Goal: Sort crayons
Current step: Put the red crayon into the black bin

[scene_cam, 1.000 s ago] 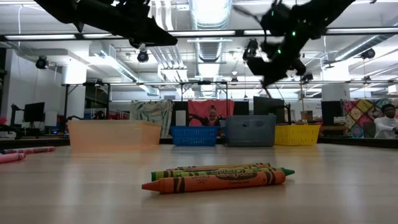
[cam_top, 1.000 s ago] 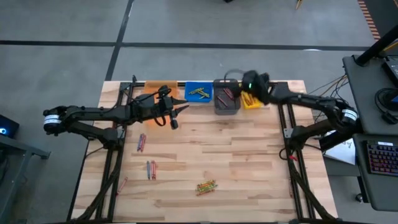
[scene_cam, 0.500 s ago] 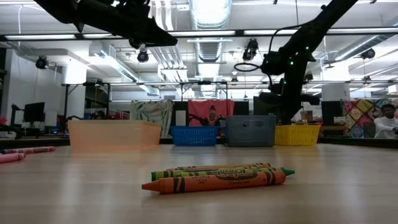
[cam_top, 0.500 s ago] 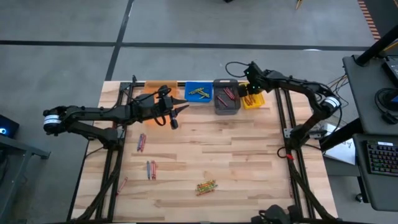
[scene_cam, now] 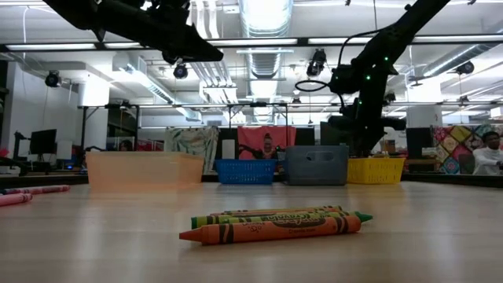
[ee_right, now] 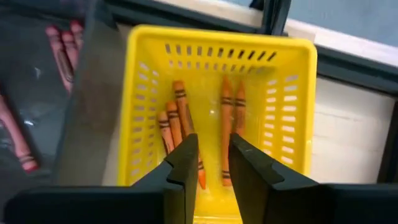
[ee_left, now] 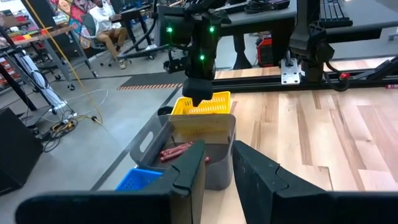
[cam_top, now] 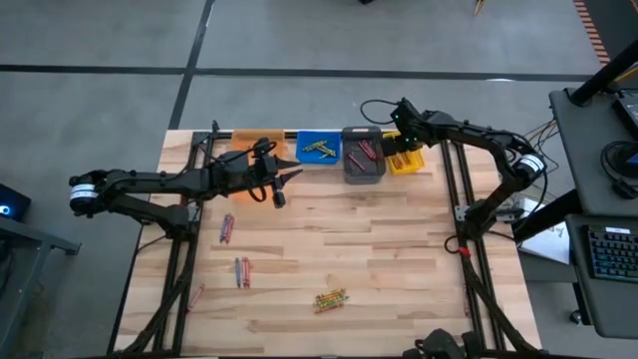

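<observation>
Nearest the low camera lies a small cluster of crayons (scene_cam: 275, 223), green-yellow ones with one orange in front. Farther in, the high view shows a blue and red group (cam_top: 242, 270), a second blue and red group (cam_top: 226, 228) and one red crayon (cam_top: 198, 294) by the table's left edge. At the back stand four bins. The orange bin (cam_top: 239, 153) is partly hidden; the blue bin (cam_top: 319, 149) holds green-yellow crayons, the grey bin (cam_top: 363, 156) red ones, and the yellow bin (ee_right: 219, 106) five orange ones. The left gripper (cam_top: 280, 183) hangs beside the orange bin, fingers slightly apart and empty. The right gripper (ee_right: 211, 163) hovers over the yellow bin, fingers parted, holding nothing.
</observation>
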You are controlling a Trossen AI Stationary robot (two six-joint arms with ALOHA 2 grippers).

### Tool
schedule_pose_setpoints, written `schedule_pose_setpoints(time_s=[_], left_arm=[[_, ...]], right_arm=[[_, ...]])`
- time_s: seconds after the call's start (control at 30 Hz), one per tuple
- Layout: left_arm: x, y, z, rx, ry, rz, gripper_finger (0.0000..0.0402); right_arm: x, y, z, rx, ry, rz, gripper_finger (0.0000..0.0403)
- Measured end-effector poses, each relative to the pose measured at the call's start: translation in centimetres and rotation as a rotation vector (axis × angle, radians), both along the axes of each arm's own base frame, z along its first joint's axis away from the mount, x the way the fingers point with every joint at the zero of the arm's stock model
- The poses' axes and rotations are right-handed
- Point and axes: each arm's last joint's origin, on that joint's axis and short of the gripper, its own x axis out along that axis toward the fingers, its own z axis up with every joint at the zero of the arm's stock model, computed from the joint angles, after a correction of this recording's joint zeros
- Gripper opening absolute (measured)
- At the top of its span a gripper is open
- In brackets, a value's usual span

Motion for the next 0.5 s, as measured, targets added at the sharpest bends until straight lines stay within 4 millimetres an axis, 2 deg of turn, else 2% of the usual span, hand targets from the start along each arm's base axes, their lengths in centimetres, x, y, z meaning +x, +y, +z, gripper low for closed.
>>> schedule_pose_setpoints(time_s=[0.1,0.23,0.37,0.5], left_arm=[[0.0,0.0,0.0,-0.012,-0.005,0.002,0.0064],[0.0,0.0,0.0,-0.036,-0.014,0.006,0.0064],[0.0,-0.1,0.0,-0.1,-0.037,0.01,0.0064],[0.0,-0.2,-0.2,-0.142,-0.03,-0.024,0.0064]], right_arm=[[0.2,-0.2,0.8,-0.016,-0.015,0.002,0.0087],[1.3,0.5,3.2,-0.061,-0.054,0.042,0.0088],[2.5,2.6,6.7,-0.141,-0.135,0.117,0.0081],[3.7,5.9,9.9,-0.208,-0.232,0.215,0.0073]])
